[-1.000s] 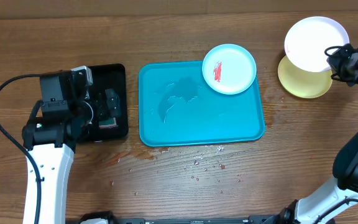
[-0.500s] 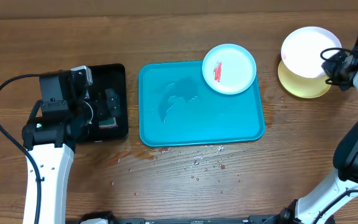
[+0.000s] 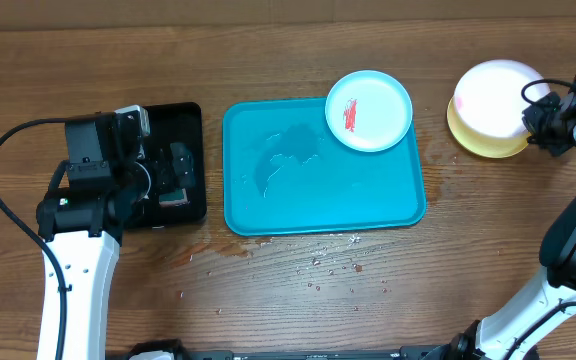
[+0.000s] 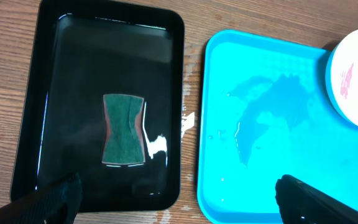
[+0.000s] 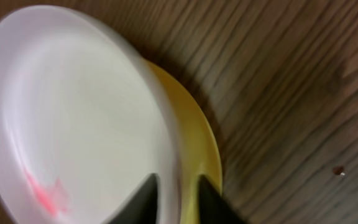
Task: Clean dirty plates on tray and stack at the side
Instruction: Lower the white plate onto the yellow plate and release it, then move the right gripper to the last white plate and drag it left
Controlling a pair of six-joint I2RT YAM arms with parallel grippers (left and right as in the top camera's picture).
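Observation:
The turquoise tray [image 3: 308, 190] lies mid-table, wet. The light blue rimmed plate [image 3: 368, 110] with a red smear sits on the tray's far right corner; it also shows in the left wrist view [image 4: 356, 78]. My right gripper [image 3: 536, 112] is opening at the rim of the white plate [image 3: 493, 88], letting it go onto the yellow-green plate [image 3: 488, 145] on the table to the right of the tray. In the right wrist view the gripper's fingers are parting at the rim of the white plate [image 5: 73, 112], which has a faint red mark; the yellow-green plate [image 5: 201, 134] lies beneath. My left gripper [image 4: 179, 202] is open above the black tray.
A black tray [image 3: 193, 125] left of the turquoise one holds a green sponge [image 4: 124, 129] in water. Water drops and reddish spots [image 3: 328, 262] lie on the wood in front of the turquoise tray [image 4: 260, 155].
My right gripper has brought the white plate down and slightly left, onto the area over the yellow-green plate. The left arm has not moved.

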